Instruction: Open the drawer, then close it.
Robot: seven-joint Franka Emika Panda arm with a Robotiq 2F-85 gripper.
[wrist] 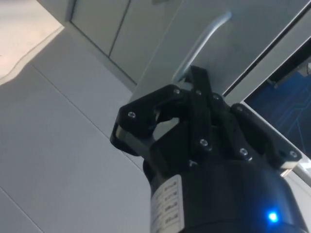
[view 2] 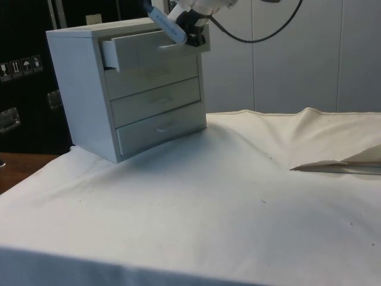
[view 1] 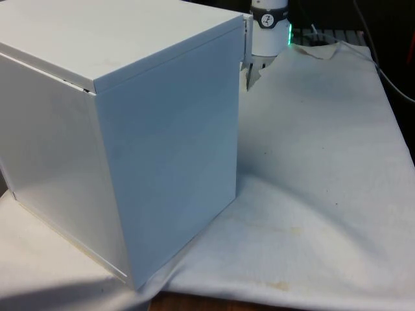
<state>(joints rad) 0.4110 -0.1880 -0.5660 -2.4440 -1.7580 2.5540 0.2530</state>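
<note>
Drawer (view 2: 149,49), the top one of the white chest (view 2: 83,89), is pulled partway out. The gripper (wrist: 192,104) sits right at its front, fingers shut beside the handle (wrist: 201,43), whose long axis runs across the drawer face. Next it probably pushes straight in.

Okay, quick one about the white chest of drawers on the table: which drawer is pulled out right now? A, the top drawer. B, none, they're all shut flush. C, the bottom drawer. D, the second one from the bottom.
A: in the side view the top drawer juts forward of the chest of drawers with the gripper at its front, while the three lower drawers sit flush.
</note>
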